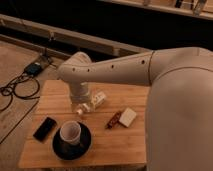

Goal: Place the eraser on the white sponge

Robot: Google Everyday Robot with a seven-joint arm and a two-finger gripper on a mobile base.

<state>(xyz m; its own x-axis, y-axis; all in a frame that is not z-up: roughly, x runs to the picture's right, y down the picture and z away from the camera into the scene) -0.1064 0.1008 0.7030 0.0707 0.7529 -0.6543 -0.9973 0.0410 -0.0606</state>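
From the camera view I see the flat black rectangular eraser (pixel 45 128) lying on the wooden table (pixel 115 150) near its picture-left edge. It is well apart from the gripper (pixel 81 108), down and to the left of it. The gripper hangs under the white arm (pixel 115 70) over the table's rear middle, jaws spread wide, and I see nothing gripped. A white bottle-like item (pixel 98 98) lies just beside it; I cannot tell whether they touch. The cream squarish white sponge (pixel 128 117) sits further right, just beside a reddish-brown oblong piece (pixel 114 120). A white cup (pixel 70 132) stands on a dark round saucer (pixel 86 146) between eraser and sponge.
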